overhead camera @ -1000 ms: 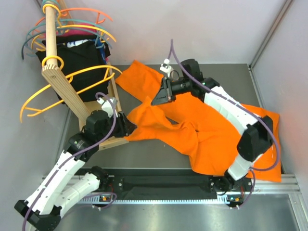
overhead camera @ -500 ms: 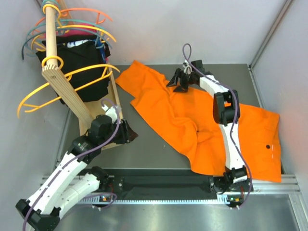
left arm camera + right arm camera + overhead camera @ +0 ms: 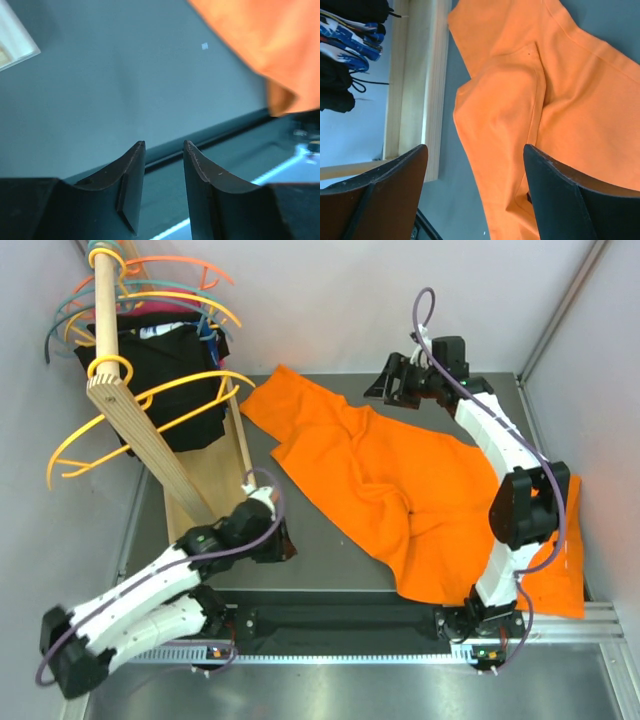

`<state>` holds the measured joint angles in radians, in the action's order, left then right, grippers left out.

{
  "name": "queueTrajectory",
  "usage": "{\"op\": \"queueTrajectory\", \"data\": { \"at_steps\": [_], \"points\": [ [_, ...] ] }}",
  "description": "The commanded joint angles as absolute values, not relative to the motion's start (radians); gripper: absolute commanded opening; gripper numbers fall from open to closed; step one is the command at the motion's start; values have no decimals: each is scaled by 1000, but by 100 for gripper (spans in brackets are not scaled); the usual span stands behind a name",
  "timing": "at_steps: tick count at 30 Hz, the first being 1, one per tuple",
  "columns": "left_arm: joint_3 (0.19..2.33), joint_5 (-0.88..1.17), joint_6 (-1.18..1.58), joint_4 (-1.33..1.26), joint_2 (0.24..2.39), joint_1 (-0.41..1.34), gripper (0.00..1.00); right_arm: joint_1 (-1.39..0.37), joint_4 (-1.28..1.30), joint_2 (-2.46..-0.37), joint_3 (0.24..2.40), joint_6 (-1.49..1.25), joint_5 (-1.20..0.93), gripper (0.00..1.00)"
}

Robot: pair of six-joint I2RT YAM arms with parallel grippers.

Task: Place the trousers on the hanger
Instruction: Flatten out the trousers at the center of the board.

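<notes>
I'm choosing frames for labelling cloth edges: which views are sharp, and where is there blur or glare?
Top external: even light, the trousers sharp, a bright reflection along the near metal rail. Left wrist: the trousers' corner is blurred and out of focus, the left gripper clearer. Right wrist: the trousers' seams are crisp, the right gripper dark and slightly soft.

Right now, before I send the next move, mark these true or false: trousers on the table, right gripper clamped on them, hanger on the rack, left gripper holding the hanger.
1. The trousers lie on the table, not on the hanger. True.
2. The right gripper is clamped on the trousers. False: it is open and empty, raised near the table's far edge.
3. The hanger hangs on the wooden rack. True.
4. The left gripper holds the hanger. False: its jaws are apart with nothing between them, over bare table.
</notes>
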<state>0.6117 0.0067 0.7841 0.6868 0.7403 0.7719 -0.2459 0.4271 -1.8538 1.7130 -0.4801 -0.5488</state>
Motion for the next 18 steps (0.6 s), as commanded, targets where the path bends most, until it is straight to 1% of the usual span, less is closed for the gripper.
{"op": "queueTrajectory", "data": {
  "at_steps": [1, 2, 3, 4, 5, 6, 7, 8, 10, 14, 15, 16, 18],
  "points": [
    [678, -170, 795, 533, 898, 837, 42, -241, 460, -1798, 1677, -443, -522, 77],
    [714, -185, 784, 503, 982, 836, 44, -235, 474, -1787, 1672, -442, -523, 77],
    [736, -193, 773, 418, 1029, 835, 46, -230, 488, -1760, 1667, -443, -523, 77],
    [767, -201, 766, 396, 1084, 834, 47, -230, 505, -1744, 1661, -440, -526, 78],
    [867, -199, 741, 396, 1217, 822, 47, -224, 529, -1726, 1639, -436, -525, 78],
    [929, -199, 733, 435, 1289, 812, 47, -222, 546, -1683, 1625, -433, -516, 78],
    [1050, -157, 721, 448, 1358, 793, 47, -218, 558, -1660, 1609, -425, -506, 78],
    [1104, -125, 718, 465, 1481, 740, 47, -215, 583, -1611, 1574, -423, -503, 78],
    [1228, -54, 713, 468, 1614, 669, 46, -203, 601, -1563, 1534, -417, -497, 79],
    [1360, -11, 777, 528, 1744, 569, 49, -186, 629, -1427, 1428, -414, -514, 79],
    [1377, -12, 781, 540, 1759, 555, 50, -186, 641, -1407, 1418, -402, -514, 79],
    [1403, -18, 787, 555, 1781, 531, 55, -181, 649, -1388, 1408, -397, -503, 79],
    [1417, -49, 801, 555, 1796, 509, 57, -172, 669, -1338, 1385, -388, -502, 79]
  ]
}}
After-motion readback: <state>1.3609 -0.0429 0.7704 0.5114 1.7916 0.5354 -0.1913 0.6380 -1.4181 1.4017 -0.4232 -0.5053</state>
